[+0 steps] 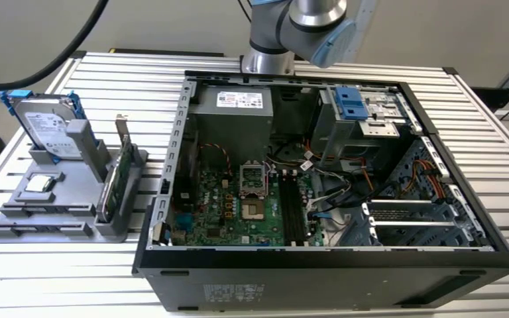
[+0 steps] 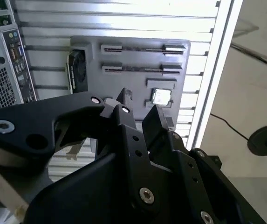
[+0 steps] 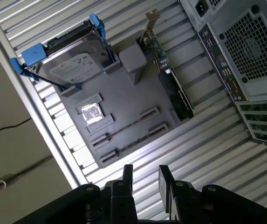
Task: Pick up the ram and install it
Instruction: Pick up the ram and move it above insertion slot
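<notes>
First wrist view, item one: claw, black, two fingers parted by a narrow gap, bare table slats showing between them; nothing held. It is well apart from every part listed below. Item two: grey holder lying on the slatted table, just beside the computer case at the exterior view's left. On the holder: hard drive with blue rails, propped at a tilt; green card standing on edge at the side nearest the case; small square processor chip lying flat; two pairs of slotted rests along the edge far from the drive. A thin dark line runs between each pair; whether that is the ram seen edge-on or only a groove cannot be told. Item three: case, open side up, motherboard exposed, long dark memory slots beside the processor socket; whether any slot is filled cannot be told. Ram, location: unconfirmed, either the rests or the slots. Ram, handling, judged from its kind: light, thin, stiff, but brittle if twisted, with chips and edge contacts easily harmed. Best taken across the flat faces near the middle of the upper long edge, clear of the contact edge, and kept upright so it cannot swing between the fingers.
</notes>
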{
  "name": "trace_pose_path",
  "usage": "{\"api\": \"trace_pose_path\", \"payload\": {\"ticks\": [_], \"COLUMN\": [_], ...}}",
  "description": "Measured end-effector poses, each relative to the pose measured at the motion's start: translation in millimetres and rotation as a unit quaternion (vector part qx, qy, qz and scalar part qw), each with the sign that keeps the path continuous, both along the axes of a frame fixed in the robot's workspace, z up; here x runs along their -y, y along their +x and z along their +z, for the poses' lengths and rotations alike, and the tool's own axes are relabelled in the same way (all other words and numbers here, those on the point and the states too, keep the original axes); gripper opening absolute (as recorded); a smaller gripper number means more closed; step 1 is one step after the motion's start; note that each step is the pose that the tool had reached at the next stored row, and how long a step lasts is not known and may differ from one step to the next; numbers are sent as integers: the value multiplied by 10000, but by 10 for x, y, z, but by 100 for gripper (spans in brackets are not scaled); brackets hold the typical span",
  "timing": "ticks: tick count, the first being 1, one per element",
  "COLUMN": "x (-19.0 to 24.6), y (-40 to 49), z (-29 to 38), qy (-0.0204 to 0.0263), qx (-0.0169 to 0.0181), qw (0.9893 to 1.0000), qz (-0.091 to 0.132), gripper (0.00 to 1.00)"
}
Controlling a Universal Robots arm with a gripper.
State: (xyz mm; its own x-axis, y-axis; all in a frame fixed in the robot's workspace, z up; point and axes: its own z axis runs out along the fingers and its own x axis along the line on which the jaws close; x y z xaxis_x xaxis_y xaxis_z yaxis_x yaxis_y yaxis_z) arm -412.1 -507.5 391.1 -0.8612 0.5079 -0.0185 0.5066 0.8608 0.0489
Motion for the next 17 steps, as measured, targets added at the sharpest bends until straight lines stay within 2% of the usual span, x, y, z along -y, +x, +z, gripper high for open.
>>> {"api": "trace_pose_path", "payload": {"ticks": [8, 17], "x": [0, 0], "y": [0, 0], "z": [0, 0], "qy": [0, 0], "qx": [0, 0], "qw": [9994, 9972], "qz": [-355, -746], "gripper": [100, 100]}}
